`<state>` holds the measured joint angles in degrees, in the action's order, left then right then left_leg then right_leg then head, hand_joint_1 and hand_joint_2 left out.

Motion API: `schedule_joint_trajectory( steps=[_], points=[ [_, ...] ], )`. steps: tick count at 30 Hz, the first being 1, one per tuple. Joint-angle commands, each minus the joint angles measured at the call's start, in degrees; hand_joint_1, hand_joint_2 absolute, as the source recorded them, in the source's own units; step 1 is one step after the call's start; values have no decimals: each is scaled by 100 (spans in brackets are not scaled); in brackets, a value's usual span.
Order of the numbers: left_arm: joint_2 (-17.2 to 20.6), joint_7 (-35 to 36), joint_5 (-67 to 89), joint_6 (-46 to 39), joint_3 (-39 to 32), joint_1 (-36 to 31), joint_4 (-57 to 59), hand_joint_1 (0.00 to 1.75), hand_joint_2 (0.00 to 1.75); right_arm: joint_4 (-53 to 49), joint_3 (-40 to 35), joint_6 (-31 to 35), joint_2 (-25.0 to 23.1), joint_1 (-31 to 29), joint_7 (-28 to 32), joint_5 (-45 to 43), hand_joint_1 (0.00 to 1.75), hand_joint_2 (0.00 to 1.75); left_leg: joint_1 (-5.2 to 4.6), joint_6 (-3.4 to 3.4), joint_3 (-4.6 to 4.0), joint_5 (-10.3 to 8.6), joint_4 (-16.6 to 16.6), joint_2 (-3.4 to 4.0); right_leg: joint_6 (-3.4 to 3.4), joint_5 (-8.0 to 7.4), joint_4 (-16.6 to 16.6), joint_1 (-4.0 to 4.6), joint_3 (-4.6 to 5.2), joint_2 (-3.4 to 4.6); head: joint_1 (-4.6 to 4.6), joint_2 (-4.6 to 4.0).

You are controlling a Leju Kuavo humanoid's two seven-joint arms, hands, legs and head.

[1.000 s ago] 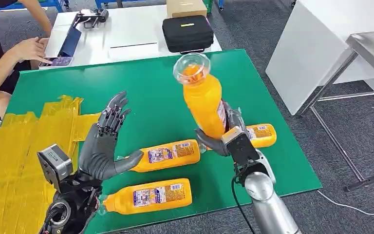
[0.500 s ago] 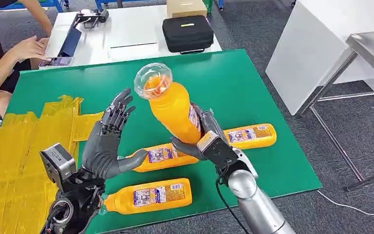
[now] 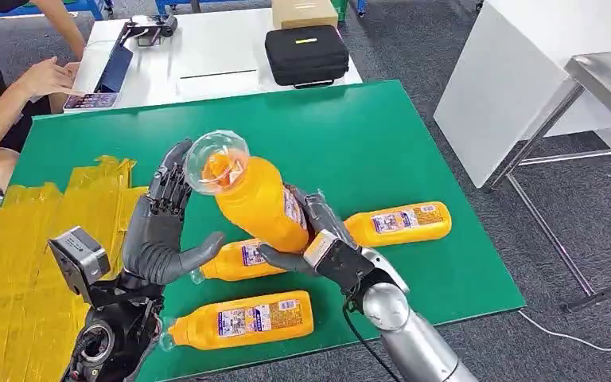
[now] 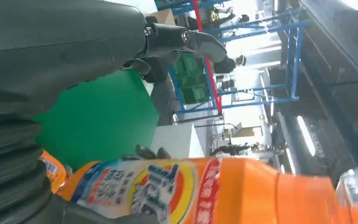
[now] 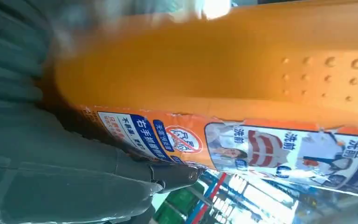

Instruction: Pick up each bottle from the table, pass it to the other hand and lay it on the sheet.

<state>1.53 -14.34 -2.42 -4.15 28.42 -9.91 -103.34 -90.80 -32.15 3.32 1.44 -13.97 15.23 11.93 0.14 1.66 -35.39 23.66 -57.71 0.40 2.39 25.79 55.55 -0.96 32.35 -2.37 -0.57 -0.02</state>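
Head view: the right hand (image 3: 318,243) grips the orange bottle (image 3: 256,200) aloft over the green table's (image 3: 414,143) middle, tilted toward the left hand (image 3: 159,231), which is spread wide and empty. An early release could drop it among the lying bottles.

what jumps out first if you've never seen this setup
The orange bottle held up over the middle of the green table by the right hand, clear cap tilted toward the left hand, whose fingers are spread beside it. Three more orange bottles lie flat on the table below and to the right. The crinkled yellow sheet covers the table's left end.
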Motion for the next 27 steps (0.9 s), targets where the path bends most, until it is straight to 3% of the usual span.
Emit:
schedule_joint_trajectory(
  steps=[1, 12, 16, 20, 23, 27],
  points=[
    [149, -36, -69, 36, -43, 3, 180, 0, 175, 645, -522, 24, 268, -388, -37, -31, 175, 175, 2, -8, 35, 10, 8, 12, -11, 5, -13, 0, -34, 33, 0, 0],
    [225, 3, -170, 250, 451, -212, 31, 0, 175, 830, -666, 26, 241, -566, -184, 344, 175, 175, 1, -8, 18, 6, 3, 1, -11, 6, -5, 0, -18, 18, 0, 0],
    [267, 14, -200, 288, 571, -233, -2, 0, 175, 979, -469, 652, 127, -702, -245, 549, 175, 175, 1, -8, 23, 8, 3, 4, -11, 6, -5, 0, -22, 24, 0, 2],
    [275, 14, -200, 286, 581, -226, -21, 0, 175, 983, -429, 648, 155, -756, -245, 546, 175, 175, 0, -7, 16, 5, 1, 4, -10, 4, -3, -1, -15, 21, 0, 2],
    [276, 93, -187, 357, 666, -312, -16, 0, 175, 957, -54, 1239, 86, -774, -227, 488, 175, 175, 2, -10, 26, 9, 3, 2, -14, 7, -7, 1, -26, 25, 0, 0],
    [260, 159, -163, 400, 730, -368, 48, 0, 175, 1027, 132, 1560, -6, -831, -222, 454, 175, 175, 0, -9, 25, 9, -1, -8, -14, 11, -2, -2, -27, 15, 2, 0]
  ],
)
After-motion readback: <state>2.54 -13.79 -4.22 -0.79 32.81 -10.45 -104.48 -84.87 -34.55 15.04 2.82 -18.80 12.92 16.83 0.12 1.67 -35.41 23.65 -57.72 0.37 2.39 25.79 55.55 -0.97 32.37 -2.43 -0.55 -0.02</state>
